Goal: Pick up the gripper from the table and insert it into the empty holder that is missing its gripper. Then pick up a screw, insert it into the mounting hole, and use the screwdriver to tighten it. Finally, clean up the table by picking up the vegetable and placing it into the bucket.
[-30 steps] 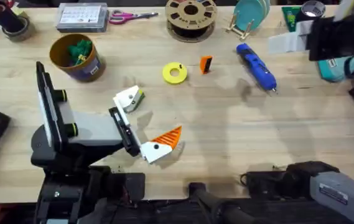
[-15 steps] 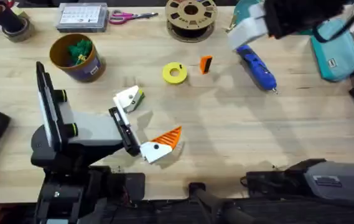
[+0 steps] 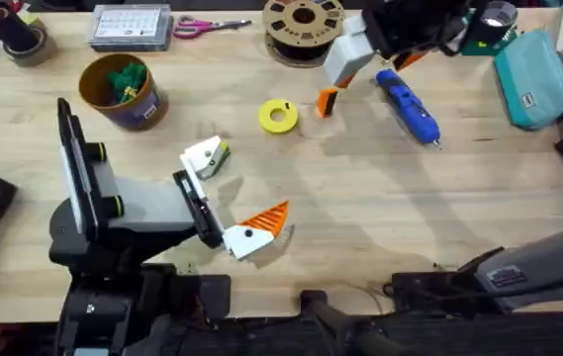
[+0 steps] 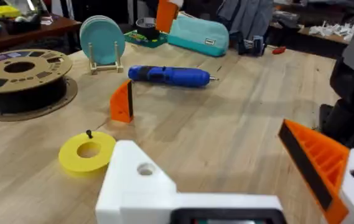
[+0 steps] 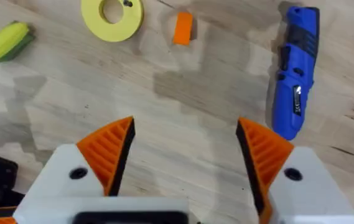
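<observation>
The orange gripper (image 3: 328, 102) (image 4: 122, 101) (image 5: 182, 28) stands on the table between the yellow disc (image 3: 278, 116) and the blue screwdriver (image 3: 408, 106) (image 5: 295, 71). My right gripper (image 3: 375, 59) (image 5: 186, 152) hovers open above them, with nothing between its orange fingers (image 5: 111, 149). My left gripper (image 3: 230, 193) rests spread open near the front; one side is the bare white holder (image 3: 203, 158) (image 4: 136, 180), the other carries an orange finger (image 4: 316, 158). The yellow-green vegetable (image 3: 223, 152) (image 5: 5, 42) lies beside the holder. The bucket (image 3: 123, 91) stands back left. A screw (image 4: 89, 133) sits on the disc.
A filament spool (image 3: 304, 25), scissors (image 3: 207, 27) and a parts box (image 3: 131, 27) line the back edge. A teal pouch (image 3: 533, 79) lies at the far right. Green leafy stuff (image 3: 125, 79) fills the bucket. The table's middle and right front are open wood.
My right arm has swept from the far right leftward along the back and now hangs over the orange gripper and the screwdriver. The left arm has not moved.
</observation>
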